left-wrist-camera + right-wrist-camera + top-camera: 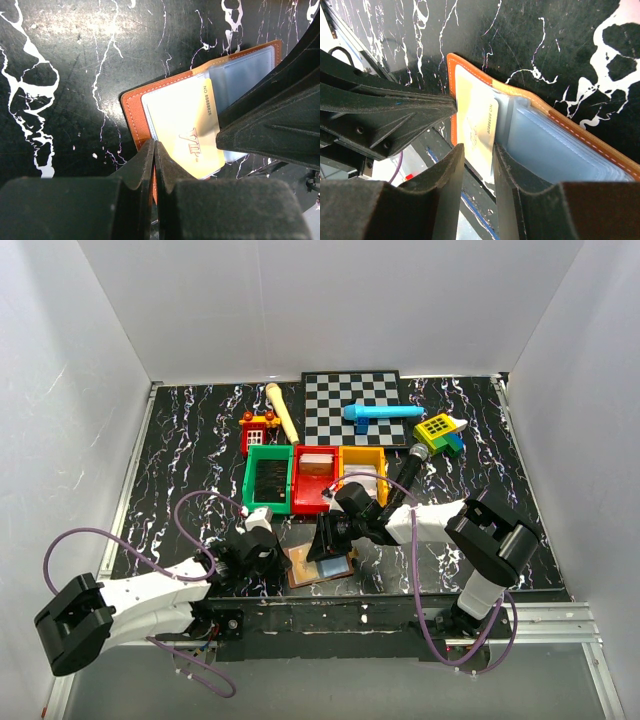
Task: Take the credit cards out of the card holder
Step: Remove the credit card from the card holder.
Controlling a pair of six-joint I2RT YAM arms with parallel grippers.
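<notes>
Left wrist view shows the left claw (154, 159) pinched fully closed on the brown edge of the card holder (134, 107), which lies open on the black marbled tabletop (65, 75) near its front edge. A gold card (185, 127) sticks partway out of a pale inner pocket. The right claw (479, 152) stands half-open, its fingers at that card's end but not closed on it.

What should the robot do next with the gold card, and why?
Probably the right end effector should draw the gold plastic card farther out of the open brown leather card holder: its fingers stand open at the half-out card, and the shut left end effector pins the holder's edge.
</notes>
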